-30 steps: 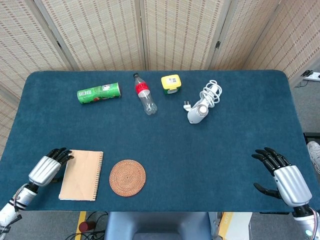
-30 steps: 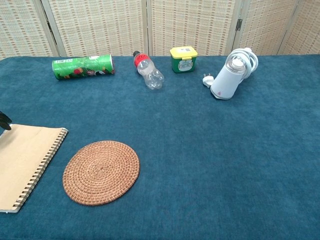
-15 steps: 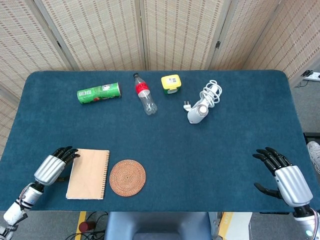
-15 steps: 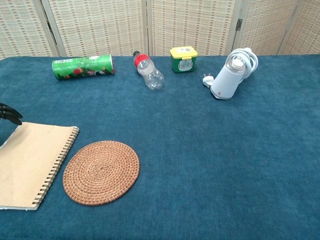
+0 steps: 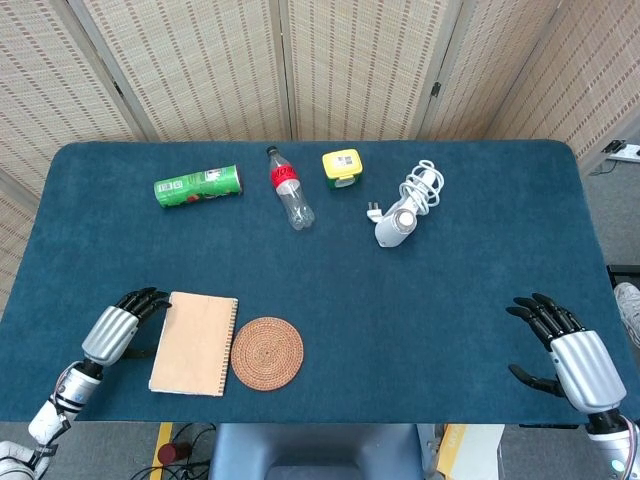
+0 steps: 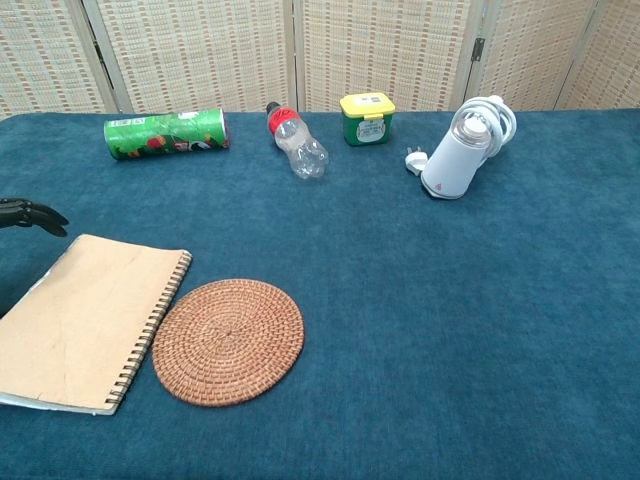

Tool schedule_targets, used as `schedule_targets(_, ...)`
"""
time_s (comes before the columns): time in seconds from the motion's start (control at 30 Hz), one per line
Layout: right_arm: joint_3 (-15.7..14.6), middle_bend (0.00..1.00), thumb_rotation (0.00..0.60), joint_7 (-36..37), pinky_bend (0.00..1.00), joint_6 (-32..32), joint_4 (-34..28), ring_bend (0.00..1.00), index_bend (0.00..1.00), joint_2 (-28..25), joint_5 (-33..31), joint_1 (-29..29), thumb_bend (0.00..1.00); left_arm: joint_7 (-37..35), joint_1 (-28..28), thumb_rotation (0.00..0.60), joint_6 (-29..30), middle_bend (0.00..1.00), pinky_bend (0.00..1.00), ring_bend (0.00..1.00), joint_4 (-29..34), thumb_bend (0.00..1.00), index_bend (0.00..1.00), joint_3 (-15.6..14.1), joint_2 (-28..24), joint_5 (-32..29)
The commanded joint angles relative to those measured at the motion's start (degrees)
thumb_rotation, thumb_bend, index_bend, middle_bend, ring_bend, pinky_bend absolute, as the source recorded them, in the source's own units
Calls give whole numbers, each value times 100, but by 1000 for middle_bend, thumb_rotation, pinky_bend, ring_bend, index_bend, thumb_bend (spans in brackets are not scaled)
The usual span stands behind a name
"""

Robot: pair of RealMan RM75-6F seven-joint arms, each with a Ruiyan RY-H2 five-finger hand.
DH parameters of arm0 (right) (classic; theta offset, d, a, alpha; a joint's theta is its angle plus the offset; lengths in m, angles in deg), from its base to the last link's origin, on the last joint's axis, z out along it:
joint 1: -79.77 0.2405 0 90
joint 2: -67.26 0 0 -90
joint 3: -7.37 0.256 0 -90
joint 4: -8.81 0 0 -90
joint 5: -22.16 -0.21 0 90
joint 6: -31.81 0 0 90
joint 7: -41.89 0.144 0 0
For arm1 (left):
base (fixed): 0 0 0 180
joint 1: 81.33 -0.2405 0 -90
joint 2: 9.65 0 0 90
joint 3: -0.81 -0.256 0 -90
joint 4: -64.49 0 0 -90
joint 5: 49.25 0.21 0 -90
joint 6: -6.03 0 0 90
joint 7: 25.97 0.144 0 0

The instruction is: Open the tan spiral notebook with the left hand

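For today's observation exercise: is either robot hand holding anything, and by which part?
Nothing is held. The left hand sits at the tan notebook's left edge; the right hand is empty.

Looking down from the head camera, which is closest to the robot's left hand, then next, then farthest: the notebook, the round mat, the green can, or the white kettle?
1. Notebook, right beside the left hand.
2. Round mat, just past the notebook's spiral edge.
3. Green can, lying at the table's far side.
4. White kettle, far side, toward the right.

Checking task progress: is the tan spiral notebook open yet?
No, the tan spiral notebook lies flat with its cover closed, the left robot hand at its left edge.
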Motion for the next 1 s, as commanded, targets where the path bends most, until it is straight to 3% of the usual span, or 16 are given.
schedule_targets(0.03,7,213,600,-10,216,-8,-8,115,202,4,-6,5,188,-194,73,600,83,222,240,156,44,247,285,74,60,-71)
schedule_targets(0.53,32,213,600,49,216,-21,54,114,203,50,-30,19,188,-302,352,598,491,222,240,153,296,448,331,-254,-45,288)
schedule_targets(1.0,42,213,600,285,216,49,255,115,203,107,-18,11,188,80,799,600,504,222,239,141,1596,583,601,-212,-409,370)
